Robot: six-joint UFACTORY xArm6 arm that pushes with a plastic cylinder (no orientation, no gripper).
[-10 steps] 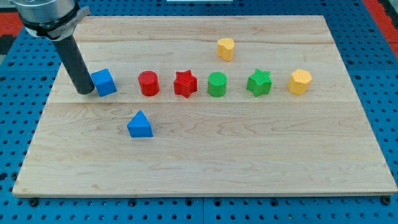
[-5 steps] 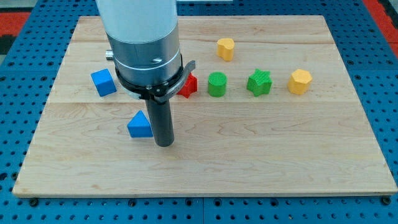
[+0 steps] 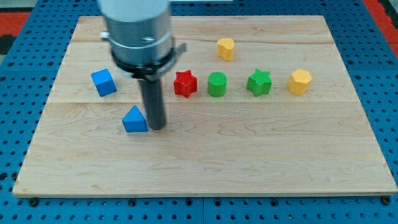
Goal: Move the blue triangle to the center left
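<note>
The blue triangle lies on the wooden board, left of centre and a little below the row of blocks. My tip stands right against its right side, touching or nearly touching it. The rod rises from there to the arm's grey body, which hides the red cylinder behind it.
A blue cube sits up and to the left of the triangle. A row runs to the right: red star, green cylinder, green star, yellow hexagon. Another yellow block lies above the row.
My tip swung from beside the blue cube to the triangle's right side, then moved up and left against it. The blue triangle has shifted slightly left and up.
</note>
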